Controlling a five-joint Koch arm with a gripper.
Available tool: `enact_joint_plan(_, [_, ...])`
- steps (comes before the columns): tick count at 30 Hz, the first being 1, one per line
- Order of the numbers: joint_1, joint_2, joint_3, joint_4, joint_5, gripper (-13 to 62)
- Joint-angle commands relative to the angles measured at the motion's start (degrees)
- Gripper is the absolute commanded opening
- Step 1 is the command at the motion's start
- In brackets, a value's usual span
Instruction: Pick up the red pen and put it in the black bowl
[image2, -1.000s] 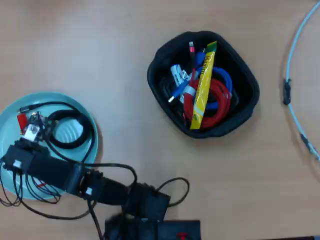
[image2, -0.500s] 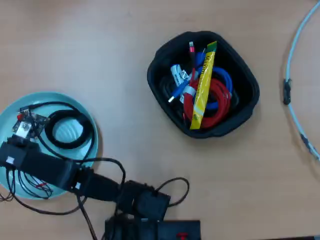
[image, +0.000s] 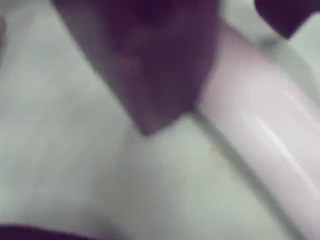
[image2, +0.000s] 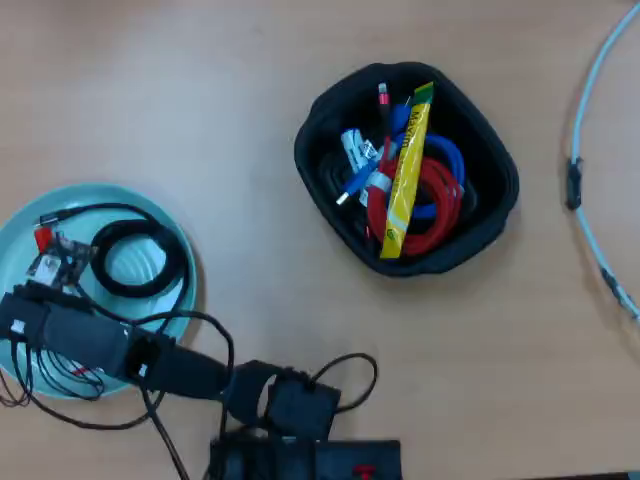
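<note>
Now lower-left on teal plate (image2: 185, 300) | pincer (image2: 45, 268) grip unclear | red pen (image: 260, 130) beside it

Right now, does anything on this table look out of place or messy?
Mostly the black bowl: it is crammed with tangled red and blue cables, with a long yellow packet lying across them. A coiled black cable lies on the teal plate. Nothing looks spilled or broken.

Red pen (image: 260, 115): white barrel, blurred, lying diagonally on pale surface in wrist view. Black bowl (image2: 335, 105): rounded-square, upright on desk, holding cables and yellow packet.
</note>
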Motion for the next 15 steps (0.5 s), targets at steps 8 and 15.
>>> enact_joint_plan(8, [-1.0, -0.7, -5.4, 0.2, -0.4, 30.3])
enact_joint_plan(15, [-1.1, -0.7, -5.4, 0.4, 0.1, 22.4])
